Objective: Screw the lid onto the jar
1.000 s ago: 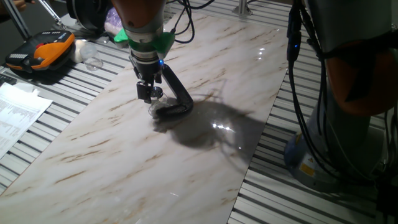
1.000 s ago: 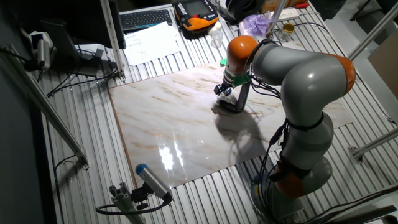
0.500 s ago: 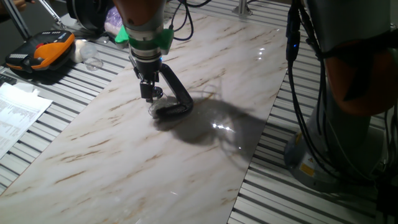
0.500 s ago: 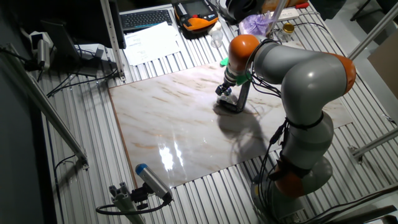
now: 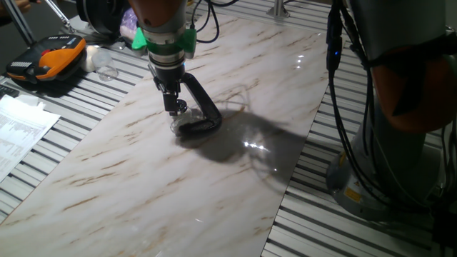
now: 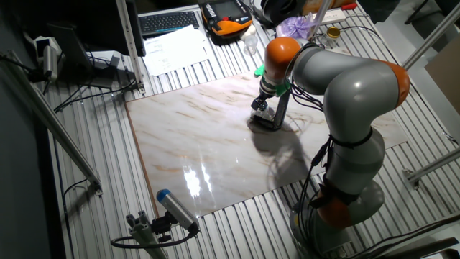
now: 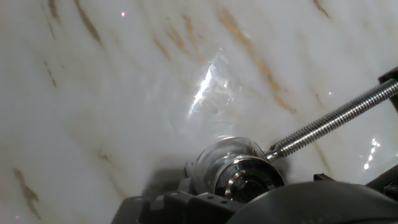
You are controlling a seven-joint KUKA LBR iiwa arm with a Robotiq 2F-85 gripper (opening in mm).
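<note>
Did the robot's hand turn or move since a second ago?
Yes. The two-finger gripper has twisted above the small clear glass jar; its fingers look narrower now, while the black C-clamp has stayed put.

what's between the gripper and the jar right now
The lid, seated on the jar; the gripper is directly above. Hand view shows it.

Shiny silver lid [image 7: 247, 178] sits atop the upright clear jar [image 7: 219, 157].

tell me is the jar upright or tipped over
Upright: in the hand view the jar stands on the marble, mouth up under the lid, pinned by the clamp's screw.
</note>
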